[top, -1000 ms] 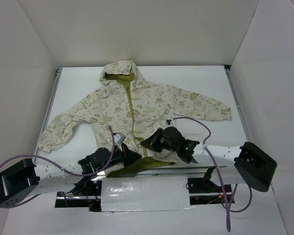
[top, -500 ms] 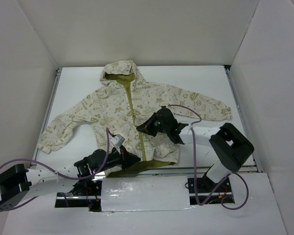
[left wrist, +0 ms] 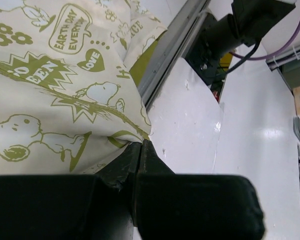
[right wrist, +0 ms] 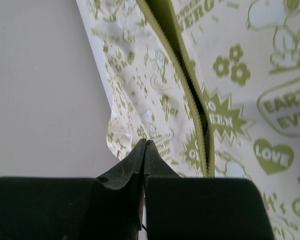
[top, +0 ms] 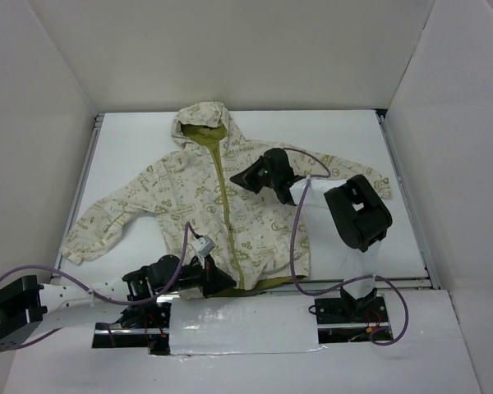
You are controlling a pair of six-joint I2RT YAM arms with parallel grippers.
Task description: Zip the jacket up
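One jacket (top: 189,189) lies flat, front side up, on the white table (top: 131,139). It is of cream cloth with an olive-green print of cartoon dogs, flowers, starbursts, a "LOVE" heart and an "EARTH DAY" bubble. Its one hood (top: 199,119) lies at the far end and shows olive lining in its opening. One olive zipper (top: 230,222) runs as a narrow line down the middle of the front to the near hem. The left gripper (left wrist: 140,145) is at that near hem, just beside the foot of the zipper. Its jaws are closed, and the hem edge of the jacket is pinched at their tips, so the body of the garment spreads away beyond them. The right gripper (right wrist: 146,144) stands over the upper chest, between hood and hem, with its two fingers pressed flat together. Its tips are above the cream cloth, and the zipper teeth pass close along one side of them. Whether anything is caught between these fingers cannot be told. Of the two sleeves, one sleeve (top: 99,226) stretches out to the left gripper's outer side. The other sleeve (top: 345,176) reaches out past the right gripper, partly under that arm. Counted: one jacket, one hood, one zipper, two sleeves, two grippers.
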